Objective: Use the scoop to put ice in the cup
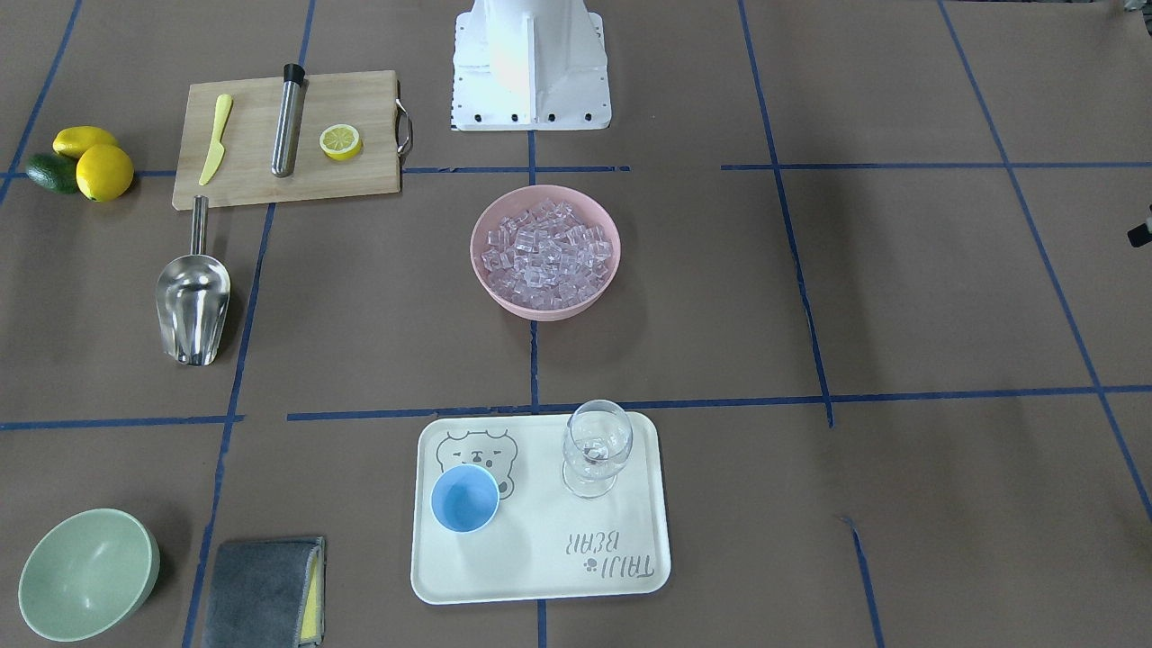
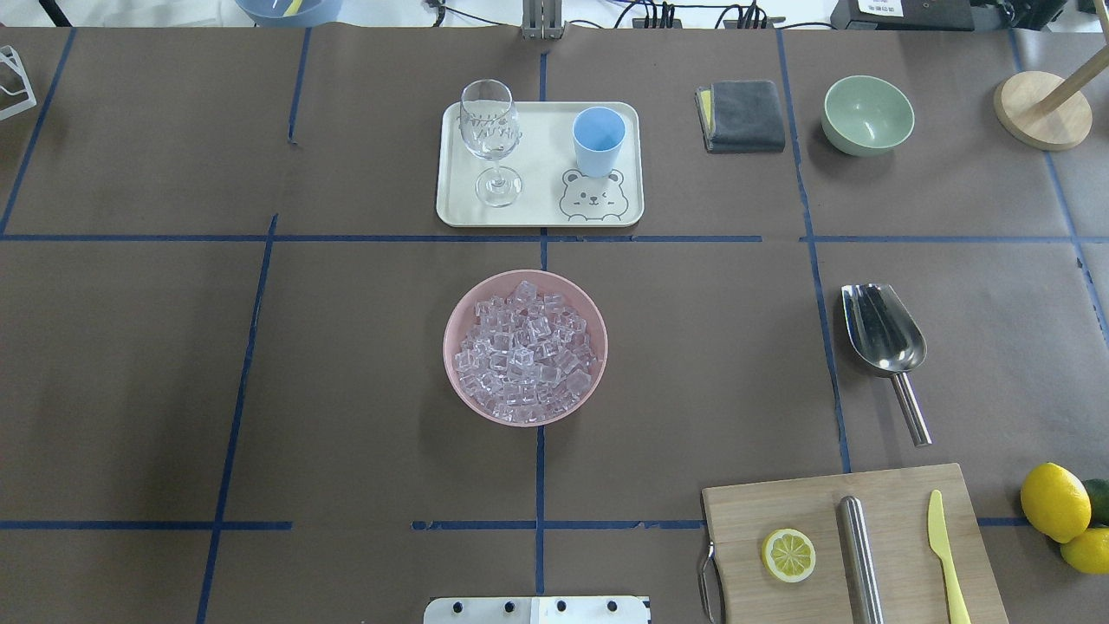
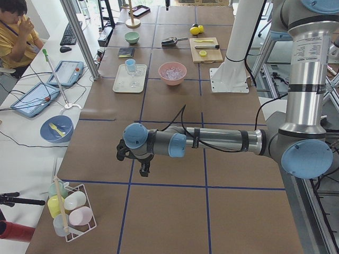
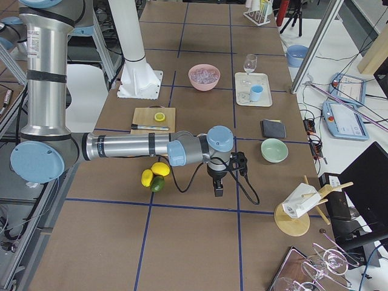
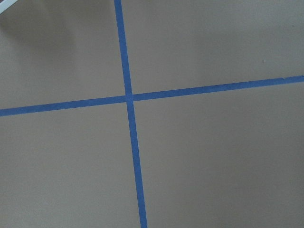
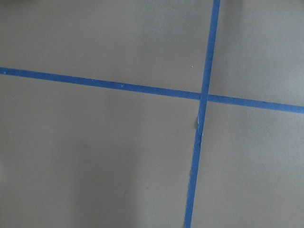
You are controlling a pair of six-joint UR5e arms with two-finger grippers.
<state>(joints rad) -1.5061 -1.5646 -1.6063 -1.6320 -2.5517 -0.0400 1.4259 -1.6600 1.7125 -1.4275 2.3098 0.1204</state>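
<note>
A shiny stainless-steel scoop (image 2: 885, 329) lies flat on the brown paper-covered table (image 2: 346, 390), on the robot's right side. Its long axis runs near to far, with the short round handle towards the robot and the open trough towards the far edge. Clear glassy ice cubes (image 2: 524, 347) fill a pink bowl (image 2: 450, 368) at centre; beyond it, the small light-blue plastic cup (image 2: 598, 139) stands upright on a cream tray (image 2: 537, 208). The right gripper (image 4: 218, 189) hangs over the table's right end, with the scoop lying inward from it. The left gripper (image 3: 143, 170) hangs at the opposite end, so the right arm is nearer. Both grippers' fingers are spread.
</note>
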